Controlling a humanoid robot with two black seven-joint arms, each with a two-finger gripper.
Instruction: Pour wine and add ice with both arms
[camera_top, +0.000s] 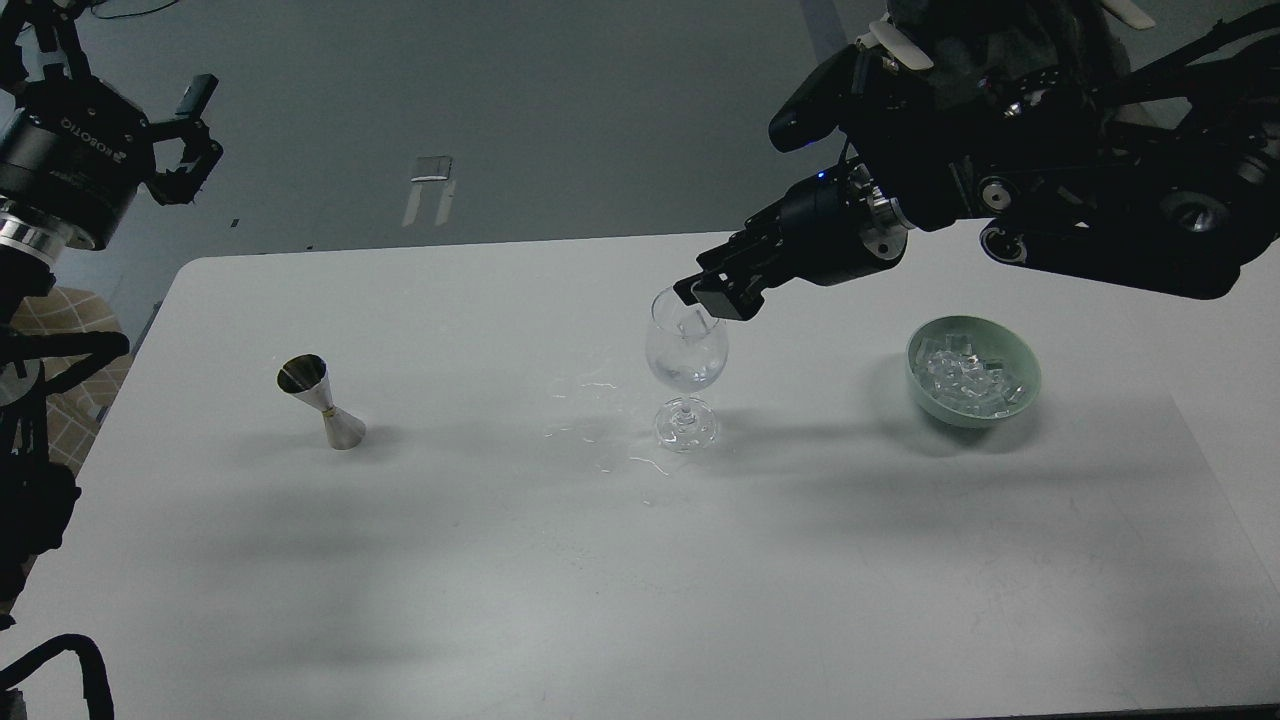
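White tabletop fills most of the view, grey floor behind it. Landmark: the wine glass, upright near the table's middle.

Far left of the glass, off the table's back-left corner: left gripper, raised, fingers spread apart, holding nothing. ROBOTIQ lettering is readable on its body.

Left of the glass, well apart: steel jigger, double-coned, standing slightly tilted, alone on bare table.

Just left of the glass's foot and in front of it: thin spilled streaks and droplets of clear liquid on the surface.

In the glass: a small amount of clear wine low in the bowl. Whether any cube lies in it, cannot tell.

Directly over the glass's rim, right side: right gripper, pointing down-left, fingertips at the rim and covering part of it. Fingers dark and bunched; whether they are clenched or released, cannot tell. Its arm crosses above the table's back-right area.

Right of the glass, well apart: pale green bowl, filled with ice cubes, nothing blocking it.
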